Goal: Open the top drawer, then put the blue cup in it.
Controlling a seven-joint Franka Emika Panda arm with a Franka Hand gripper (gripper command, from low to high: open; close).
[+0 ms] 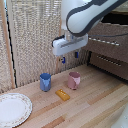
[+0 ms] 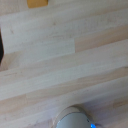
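The blue cup (image 1: 45, 81) stands upright on the wooden desk (image 1: 95, 102), with the pink cup (image 1: 74, 80) near it toward the exterior view's right, a small yellow block (image 1: 62, 94) lying just in front of the gap between the two, and a patterned plate (image 1: 12, 109) near it toward the exterior view's left. The tool (image 1: 69, 56) hangs in the air above and in front of the blue cup, touching nothing, its short blue-tipped fingers (image 1: 63, 60) spread apart and empty. Well to the right of the blue cup in the exterior view, the top drawer (image 1: 107, 41) sits flush in the dark cabinet with its silver bar handle (image 1: 105, 41) across the front.

Blue cup (image 1: 45, 82) beside pink cup (image 1: 74, 80), block (image 1: 62, 94) before them, on table (image 1: 95, 107).
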